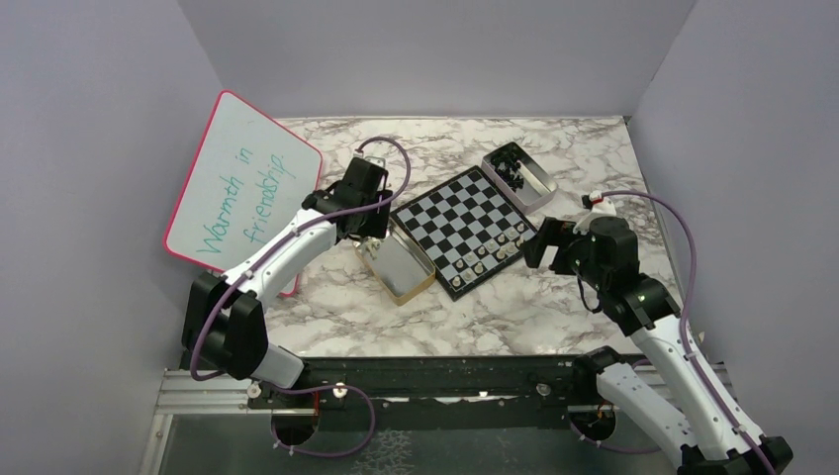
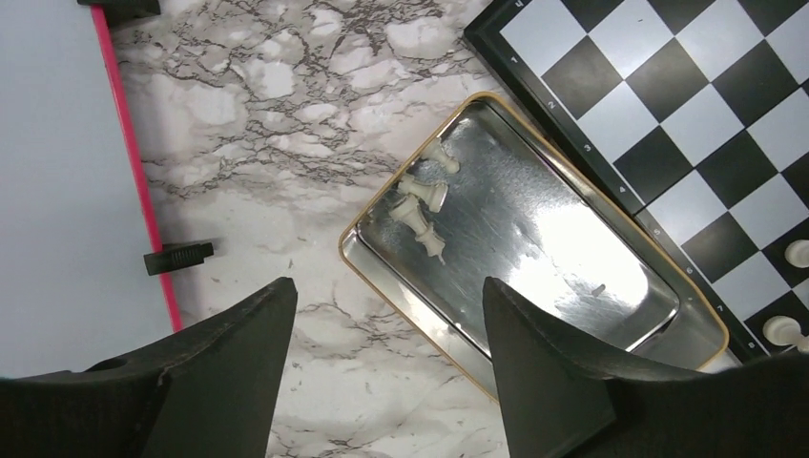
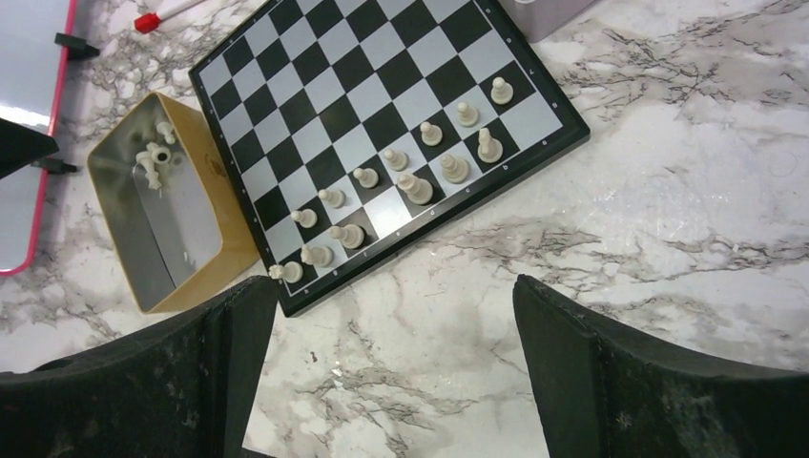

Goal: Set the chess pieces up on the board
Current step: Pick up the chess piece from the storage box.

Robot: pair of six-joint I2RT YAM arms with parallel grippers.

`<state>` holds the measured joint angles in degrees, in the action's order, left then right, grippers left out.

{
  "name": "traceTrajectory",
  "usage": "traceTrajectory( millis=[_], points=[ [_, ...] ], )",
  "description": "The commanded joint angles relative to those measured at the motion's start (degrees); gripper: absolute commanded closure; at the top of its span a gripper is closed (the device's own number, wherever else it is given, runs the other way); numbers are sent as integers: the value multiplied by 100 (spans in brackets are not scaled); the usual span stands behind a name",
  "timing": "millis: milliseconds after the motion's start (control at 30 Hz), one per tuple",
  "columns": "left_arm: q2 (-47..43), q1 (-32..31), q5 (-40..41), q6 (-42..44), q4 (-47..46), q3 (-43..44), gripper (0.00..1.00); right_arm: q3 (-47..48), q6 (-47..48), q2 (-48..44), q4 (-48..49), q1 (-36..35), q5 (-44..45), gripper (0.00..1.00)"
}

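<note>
Fingers on the left arm (image 2: 224, 377) spread, nothing between them, hanging above the far-left corner of an open metal tin (image 2: 355, 250) on the marble worktop (image 2: 277, 124). Right fingers (image 3: 596, 367) spread wide too, empty, off the board's near edge.

Loose pale pieces (image 2: 425, 202): a handful lying on their sides, bunched in one corner of the tin, close against its wall. Board (image 3: 377, 81) sits just beside the tin. A dozen or so pale pieces already stand upright on its two nearest rows (image 3: 417, 188). Black pieces (image 1: 511, 168) sit in a second tin (image 1: 539, 186) at the board's far corner.

Handling, as a judgement: pieces look tiny, stiff, very light and smooth. Likely to roll or skid on the shiny tin floor. Best hold is probably across the narrow stem above the round base, fingers straddling one piece only. Crowding and the nearby wall leave little room, so neighbours may get nudged. Tin looks light enough to slide if bumped.
</note>
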<state>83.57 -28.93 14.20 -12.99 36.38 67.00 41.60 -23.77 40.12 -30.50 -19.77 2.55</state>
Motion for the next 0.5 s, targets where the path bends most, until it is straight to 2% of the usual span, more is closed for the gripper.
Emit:
traceTrajectory(
  millis=[0, 233, 467],
  points=[
    [10, 151, 64, 109, -105, -80, 32, 58, -149, -31, 199, 26, -307, 0],
    [263, 195, -186, 251, -327, -255, 60, -280, -213, -189, 626, 26, -529, 1],
    [376, 195, -562, 238, -320, -201, 63, -43, -1, 50, 588, 26, -584, 2]
  ],
)
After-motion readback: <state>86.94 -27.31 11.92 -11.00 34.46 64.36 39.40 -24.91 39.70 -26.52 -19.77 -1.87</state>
